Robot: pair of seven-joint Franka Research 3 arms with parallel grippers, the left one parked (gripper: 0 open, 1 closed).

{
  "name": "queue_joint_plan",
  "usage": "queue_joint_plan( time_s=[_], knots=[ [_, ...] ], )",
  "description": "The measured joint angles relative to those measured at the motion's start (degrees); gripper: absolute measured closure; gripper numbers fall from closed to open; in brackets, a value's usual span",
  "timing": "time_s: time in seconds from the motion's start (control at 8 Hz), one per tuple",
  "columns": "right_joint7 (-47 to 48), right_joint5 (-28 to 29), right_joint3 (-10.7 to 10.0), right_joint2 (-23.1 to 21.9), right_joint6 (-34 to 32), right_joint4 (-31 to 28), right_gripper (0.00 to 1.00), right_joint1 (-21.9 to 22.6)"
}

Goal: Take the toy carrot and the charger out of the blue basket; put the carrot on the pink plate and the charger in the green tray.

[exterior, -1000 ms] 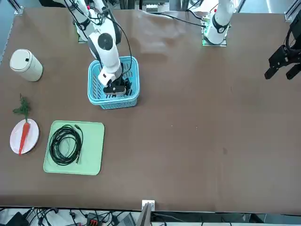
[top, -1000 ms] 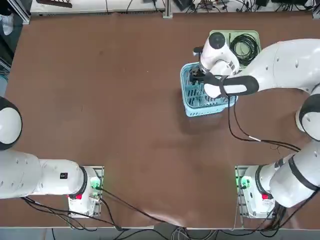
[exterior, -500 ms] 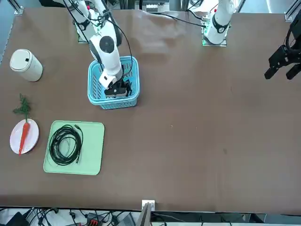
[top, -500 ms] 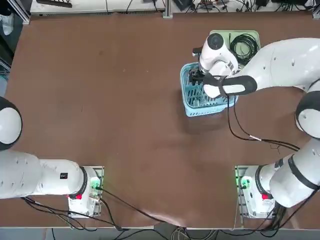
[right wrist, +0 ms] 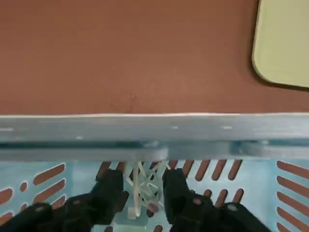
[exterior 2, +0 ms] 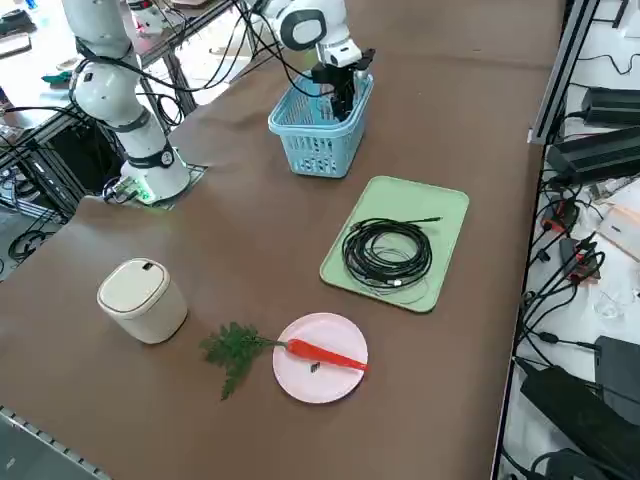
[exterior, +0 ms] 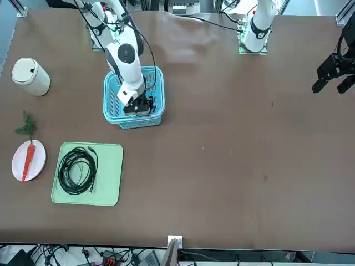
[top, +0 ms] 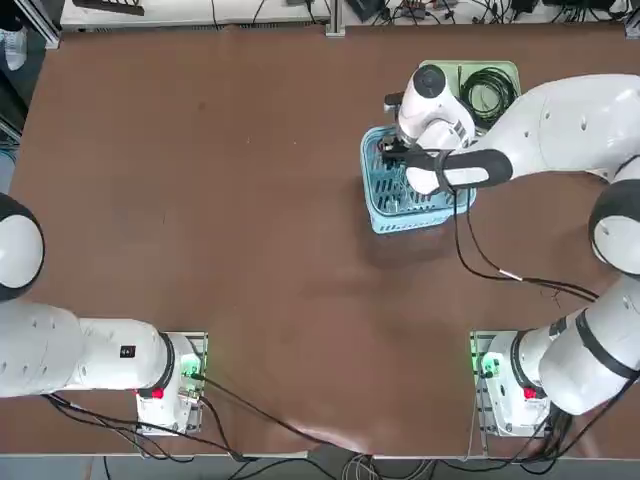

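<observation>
My right gripper (right wrist: 142,178) is down inside the blue basket (right wrist: 154,126), its fingers closed in on the tangled white cable of the charger (right wrist: 144,191). From across the table the gripper (exterior: 138,105) sits low in the basket (exterior: 112,111), and the charger itself is hidden there. The toy carrot (exterior: 26,162) lies on the pink plate (exterior: 37,158), its green leaves hanging over the rim. The green tray (exterior: 111,180) holds only a black coiled cable (exterior: 76,170).
A white lidded canister (exterior: 30,76) stands beyond the plate, near the table's edge. The tray (top: 445,72) lies close behind the basket (top: 385,218) on the far side from the arm's base. Bare brown table fills the rest.
The gripper has sunk a little deeper into the basket and its fingers have drawn together around the white cable. Carrot, plate and tray have not moved.
</observation>
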Motion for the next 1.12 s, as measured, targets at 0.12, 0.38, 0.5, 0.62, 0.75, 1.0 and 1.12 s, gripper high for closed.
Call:
queue_joint_plan(
  time_s=[0.12, 0.38, 0.5, 0.62, 0.75, 1.0, 1.12],
  knots=[
    [0.0, 0.0, 0.0, 0.3, 0.0, 0.2, 0.46, 0.0],
    [0.0, 0.0, 0.0, 0.3, 0.0, 0.3, 0.53, 0.0],
    [-0.1, 0.0, 0.0, 0.3, 0.0, 0.3, 0.58, 0.0],
    [-0.2, -0.1, 0.0, 0.3, 0.0, 0.4, 0.78, 0.0],
    [-0.3, -0.1, 0.0, 0.3, 0.0, 0.5, 0.86, 0.0],
    [-0.3, -0.1, 0.0, 0.3, -1.0, 0.7, 0.97, 0.0],
    [-0.3, -0.1, 0.0, 0.2, -1.9, 0.9, 0.97, 0.0]
  ],
)
